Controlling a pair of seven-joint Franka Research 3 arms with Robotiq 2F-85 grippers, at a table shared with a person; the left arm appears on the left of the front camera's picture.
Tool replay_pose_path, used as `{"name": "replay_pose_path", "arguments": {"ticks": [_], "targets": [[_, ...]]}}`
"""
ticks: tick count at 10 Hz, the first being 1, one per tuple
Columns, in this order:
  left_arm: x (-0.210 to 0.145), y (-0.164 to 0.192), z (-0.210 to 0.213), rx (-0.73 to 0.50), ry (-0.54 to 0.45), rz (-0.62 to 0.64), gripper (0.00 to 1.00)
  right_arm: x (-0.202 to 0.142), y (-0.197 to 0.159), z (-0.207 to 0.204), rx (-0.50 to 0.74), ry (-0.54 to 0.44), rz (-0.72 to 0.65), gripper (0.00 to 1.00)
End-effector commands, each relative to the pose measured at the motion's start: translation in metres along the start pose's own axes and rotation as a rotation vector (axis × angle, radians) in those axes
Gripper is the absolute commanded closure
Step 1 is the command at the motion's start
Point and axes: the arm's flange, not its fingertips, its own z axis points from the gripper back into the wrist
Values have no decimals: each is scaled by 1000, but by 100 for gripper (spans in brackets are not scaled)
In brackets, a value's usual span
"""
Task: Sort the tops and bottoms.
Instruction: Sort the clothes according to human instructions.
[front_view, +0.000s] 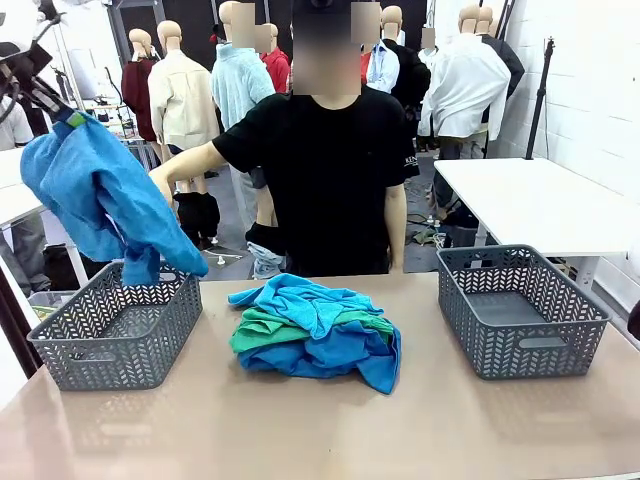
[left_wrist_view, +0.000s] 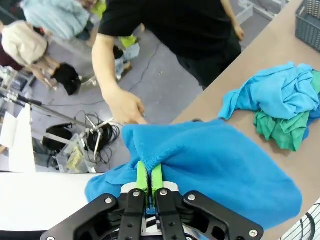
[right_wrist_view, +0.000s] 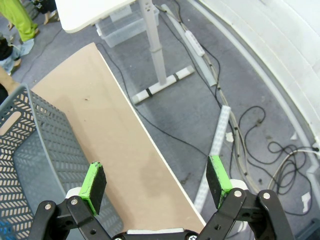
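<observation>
The left jaws are clamped shut on a blue top (front_view: 100, 200), holding it high over the left basket (front_view: 110, 350), presumably for release there. The right jaws stand wide open and empty beside the right basket (front_view: 510, 345). Remaining garments (front_view: 310, 320) lie mid-desk.

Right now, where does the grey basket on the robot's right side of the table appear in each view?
Front view: right basket stands at the right, mid-height.
Left wrist view: right basket sits in the top right corner.
Right wrist view: right basket fills the lower left.
Shared landmark: the tan table.
</observation>
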Motion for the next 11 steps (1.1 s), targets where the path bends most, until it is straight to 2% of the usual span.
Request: {"name": "replay_pose_path", "arguments": {"ticks": [1,3,5,7,11], "targets": [[-19,48,-12,-85,61,66,100,-1,2,2,-4,1,7,0],[-54,69,-55,-153,177,113,100,-1,2,2,-4,1,7,0],[-87,62,-97,-292,301,96,100,-1,2,2,-4,1,7,0],[-102,45,-131,-425,313,45,100,-1,2,2,-4,1,7,0],[-101,-4,-204,-679,364,32,100,-1,2,2,-4,1,7,0]]}}
